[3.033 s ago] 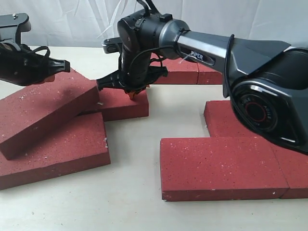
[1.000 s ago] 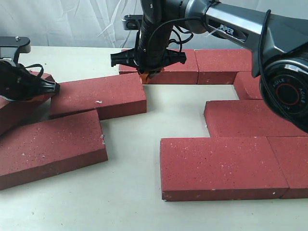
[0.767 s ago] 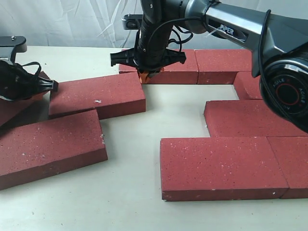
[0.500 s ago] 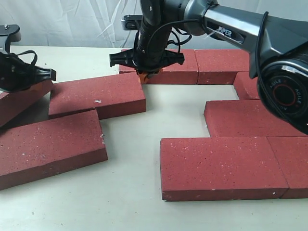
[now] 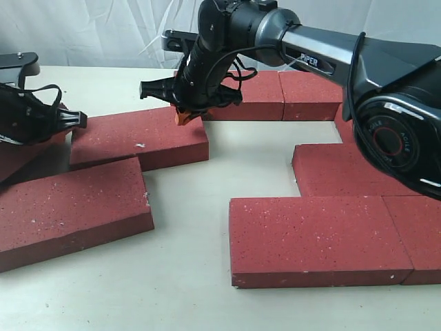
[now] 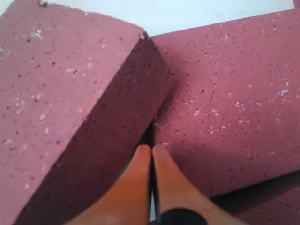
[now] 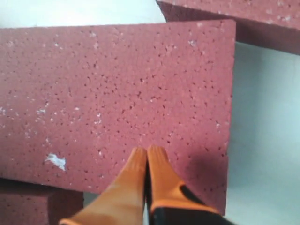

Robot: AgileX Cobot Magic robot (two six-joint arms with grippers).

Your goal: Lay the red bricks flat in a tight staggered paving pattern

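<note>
Take the flecked brick [image 5: 138,140], the one with a white chip on its top face, as the marker. Nearest of all, off to its right, a front brick [image 5: 317,238] lies flat with an end brick [image 5: 419,234] butted against its right end; bare table [image 5: 200,289] separates them from the marker. Just in front of the marker, close against its near edge, a long brick [image 5: 69,210] lies flat at a slight angle. Level with the marker and well to its right sits a side brick [image 5: 358,169], also flat. At the marker's left end a tilted brick [image 5: 26,158] leans, and the left gripper [image 5: 80,121] hangs there, its orange fingers [image 6: 136,187] pressed together on nothing, tips at the seam between those two bricks. The right gripper [image 5: 182,116] is likewise clenched and empty, its tips over the marker's top face, toward its right end. Behind the marker a back row [image 5: 275,96] of bricks lies end to end
</note>
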